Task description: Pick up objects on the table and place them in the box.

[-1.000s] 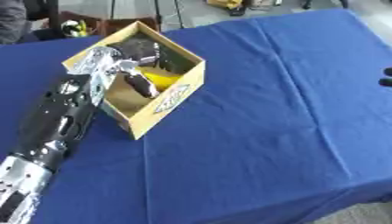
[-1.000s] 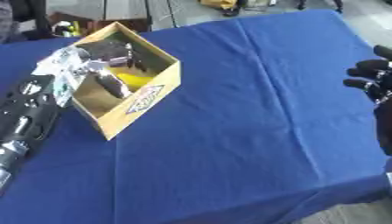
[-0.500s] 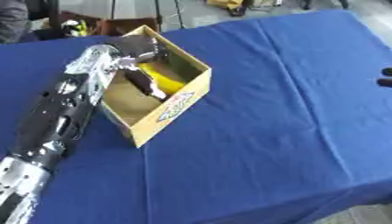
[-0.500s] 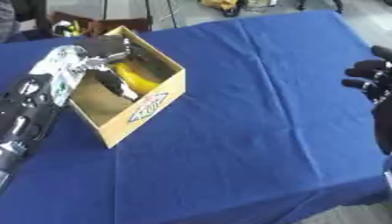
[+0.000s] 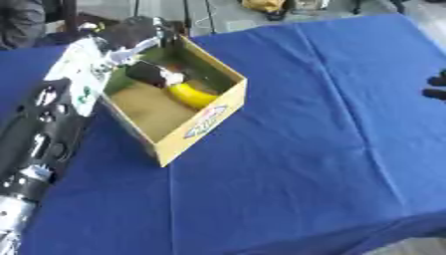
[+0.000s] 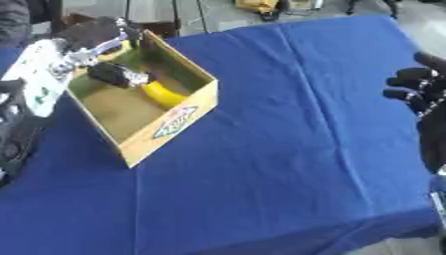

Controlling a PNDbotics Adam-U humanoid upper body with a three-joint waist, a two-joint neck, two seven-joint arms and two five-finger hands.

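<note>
The near part of the worktop [image 5: 296, 164] is covered by a blue cloth, and nothing lies on this part. From the lower left corner the left arm [image 5: 39, 144], black with silver joints, goes up along the left side toward the box [image 5: 196, 124]. The left hand [image 5: 131, 32] is above the far corner of the box; its dark fingers look bent, but it is too blurred to tell whether it is open or closed, or whether it holds something. At the right edge is the right hand [image 6: 416, 89], with its dark fingers curled and nothing in them. The right eye view shows this hand and a part of its forearm, while the left eye view shows only some fingertips at the edge. The box is open at the top, tan cardboard with a printed label on its near right wall, and it stands turned with one corner toward the camera. Inside it, a yellow banana [image 5: 191, 95] lies against the right wall.
</note>
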